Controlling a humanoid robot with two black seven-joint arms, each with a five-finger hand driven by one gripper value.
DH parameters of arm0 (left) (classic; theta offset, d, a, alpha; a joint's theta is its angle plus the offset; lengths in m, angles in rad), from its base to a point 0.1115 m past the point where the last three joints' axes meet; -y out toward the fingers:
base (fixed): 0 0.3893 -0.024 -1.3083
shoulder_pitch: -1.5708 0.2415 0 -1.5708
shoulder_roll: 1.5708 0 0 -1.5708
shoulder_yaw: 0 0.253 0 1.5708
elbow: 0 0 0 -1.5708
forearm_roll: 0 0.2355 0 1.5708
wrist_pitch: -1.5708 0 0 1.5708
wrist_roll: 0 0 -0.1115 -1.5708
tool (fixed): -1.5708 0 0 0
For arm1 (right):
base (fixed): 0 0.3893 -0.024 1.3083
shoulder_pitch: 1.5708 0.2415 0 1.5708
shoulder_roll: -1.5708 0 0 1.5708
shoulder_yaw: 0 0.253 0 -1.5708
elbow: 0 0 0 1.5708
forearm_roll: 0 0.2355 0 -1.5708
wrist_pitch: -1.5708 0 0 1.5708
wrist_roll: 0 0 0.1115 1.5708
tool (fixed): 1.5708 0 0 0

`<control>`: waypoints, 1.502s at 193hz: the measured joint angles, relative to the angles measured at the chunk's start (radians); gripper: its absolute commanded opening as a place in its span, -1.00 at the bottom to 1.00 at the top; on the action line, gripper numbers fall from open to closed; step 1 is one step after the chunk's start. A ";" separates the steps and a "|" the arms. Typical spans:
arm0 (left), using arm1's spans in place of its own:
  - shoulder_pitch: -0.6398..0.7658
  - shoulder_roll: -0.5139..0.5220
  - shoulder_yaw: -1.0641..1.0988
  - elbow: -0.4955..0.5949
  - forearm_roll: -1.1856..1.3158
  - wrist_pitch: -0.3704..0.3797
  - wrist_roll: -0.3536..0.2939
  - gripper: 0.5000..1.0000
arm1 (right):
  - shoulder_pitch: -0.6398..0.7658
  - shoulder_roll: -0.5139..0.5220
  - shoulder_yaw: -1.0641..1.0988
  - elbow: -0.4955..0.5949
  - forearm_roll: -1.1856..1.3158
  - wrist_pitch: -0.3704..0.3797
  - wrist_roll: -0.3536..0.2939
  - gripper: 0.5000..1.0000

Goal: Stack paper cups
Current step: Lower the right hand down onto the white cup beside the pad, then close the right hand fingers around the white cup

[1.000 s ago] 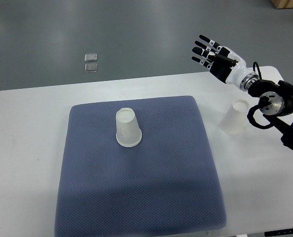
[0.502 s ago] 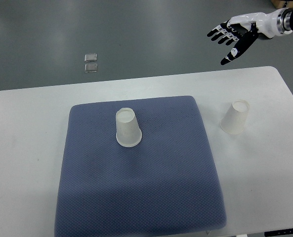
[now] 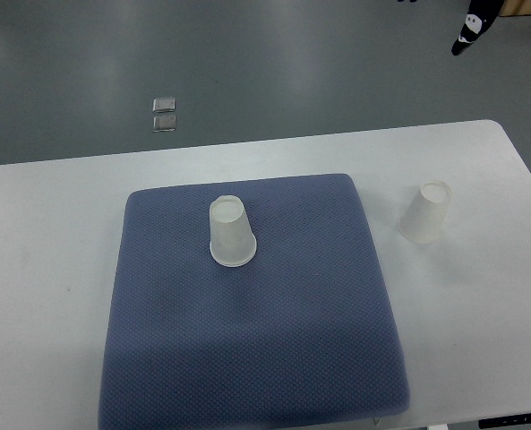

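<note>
The white rectangular table (image 3: 59, 233) fills most of the top view and lies below and to the left of my right hand. On it rests a blue-grey textured fabric mat (image 3: 256, 349), square with rounded corners, well apart from my hand, toward the lower left. Beyond the far edge of the table is a grey smooth floor (image 3: 292, 63), over which my hand is placed.

Two white translucent paper cups stand upside down, rims down. The first inverted paper cup (image 3: 231, 232) stands on the far half of the mat, far to the lower left of my hand. The second inverted paper cup (image 3: 425, 213) stands on bare table just right of the mat, almost directly below my hand and well apart from it. The cups are not stacked and are well apart from each other.

Of my right hand (image 3: 472, 24), only a black finger with a white mark shows near the top right corner, and two more dark fingertips at the top edge to its left; I cannot tell whether it is spread or curled. It touches nothing.

Two small clear square objects (image 3: 165, 114) lie on the floor, far to the left of my hand.
</note>
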State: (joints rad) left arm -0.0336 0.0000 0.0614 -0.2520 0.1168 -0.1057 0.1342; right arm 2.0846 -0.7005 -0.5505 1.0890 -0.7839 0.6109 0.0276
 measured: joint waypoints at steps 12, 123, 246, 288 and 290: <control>0.000 0.000 0.000 -0.001 0.000 0.000 0.000 1.00 | 0.000 -0.016 0.000 0.017 0.001 0.000 0.000 0.70; 0.001 0.000 -0.002 -0.002 0.000 0.001 0.001 1.00 | -0.285 0.014 -0.023 0.023 -0.015 -0.003 -0.057 0.68; 0.004 0.000 -0.005 0.000 0.000 0.001 0.001 1.00 | -0.536 0.152 -0.011 -0.115 -0.015 -0.190 -0.059 0.68; 0.005 0.000 -0.004 -0.002 -0.001 0.001 0.001 1.00 | -0.582 0.159 -0.011 -0.155 -0.016 -0.199 -0.058 0.68; 0.005 0.000 -0.003 -0.002 -0.001 0.001 0.001 1.00 | -0.584 0.159 -0.011 -0.157 -0.016 -0.199 -0.058 0.68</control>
State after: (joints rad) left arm -0.0286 0.0000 0.0580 -0.2542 0.1162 -0.1042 0.1351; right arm 1.5009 -0.5417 -0.5612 0.9322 -0.7999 0.4121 -0.0307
